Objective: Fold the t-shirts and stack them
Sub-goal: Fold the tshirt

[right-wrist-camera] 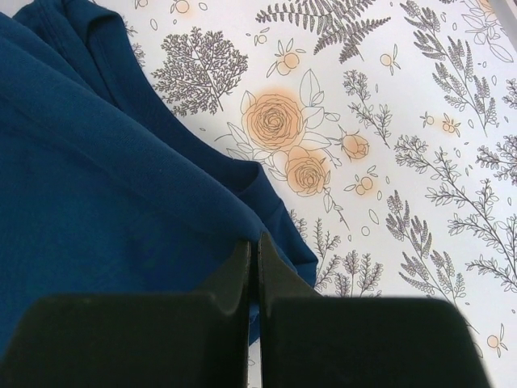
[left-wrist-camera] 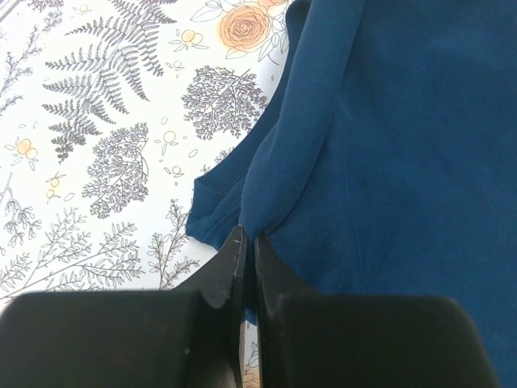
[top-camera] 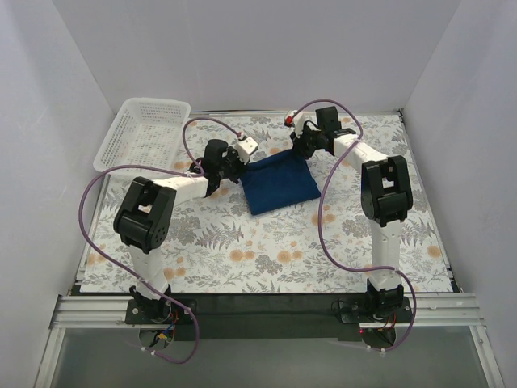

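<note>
From the top I see 1 dark blue t-shirt (top-camera: 279, 186), folded into a small block. It lies on the flowery table (top-camera: 242, 259), in the middle near the back. My left gripper (top-camera: 239, 168) is at its left corner and my right gripper (top-camera: 304, 153) is at its back edge.

In the left wrist view, the fingers pinch tight on a soft fold of plain blue cloth.

In the right wrist view, the 2 fingers press together on the shirt's layered edge.

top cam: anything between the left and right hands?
Only the t-shirt: its far edge runs from the left hand to the right hand, each pinching a corner. The top view shows the span; the wrist views show the pinches.
</note>
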Tool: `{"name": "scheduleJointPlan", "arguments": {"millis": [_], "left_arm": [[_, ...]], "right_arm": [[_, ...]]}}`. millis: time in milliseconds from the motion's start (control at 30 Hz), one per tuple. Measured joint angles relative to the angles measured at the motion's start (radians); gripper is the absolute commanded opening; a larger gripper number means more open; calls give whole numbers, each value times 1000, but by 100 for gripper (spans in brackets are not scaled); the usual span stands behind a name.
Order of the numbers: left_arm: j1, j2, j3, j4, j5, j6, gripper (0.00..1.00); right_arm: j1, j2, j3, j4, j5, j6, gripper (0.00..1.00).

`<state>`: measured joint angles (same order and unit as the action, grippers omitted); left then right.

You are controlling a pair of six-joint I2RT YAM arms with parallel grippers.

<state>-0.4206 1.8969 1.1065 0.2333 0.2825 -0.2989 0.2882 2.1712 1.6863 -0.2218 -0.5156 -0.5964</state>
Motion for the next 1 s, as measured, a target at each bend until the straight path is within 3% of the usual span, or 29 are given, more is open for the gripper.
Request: {"name": "scheduleJointPlan", "arguments": {"millis": [433, 1000], "left_arm": [[0, 32, 11, 42, -1, 17, 0], [0, 116, 77, 121, 65, 45, 0]], "right_arm": [[0, -24, -77, 46, 44, 18, 1], [-20, -175, -229, 126, 85, 75, 1]]}}
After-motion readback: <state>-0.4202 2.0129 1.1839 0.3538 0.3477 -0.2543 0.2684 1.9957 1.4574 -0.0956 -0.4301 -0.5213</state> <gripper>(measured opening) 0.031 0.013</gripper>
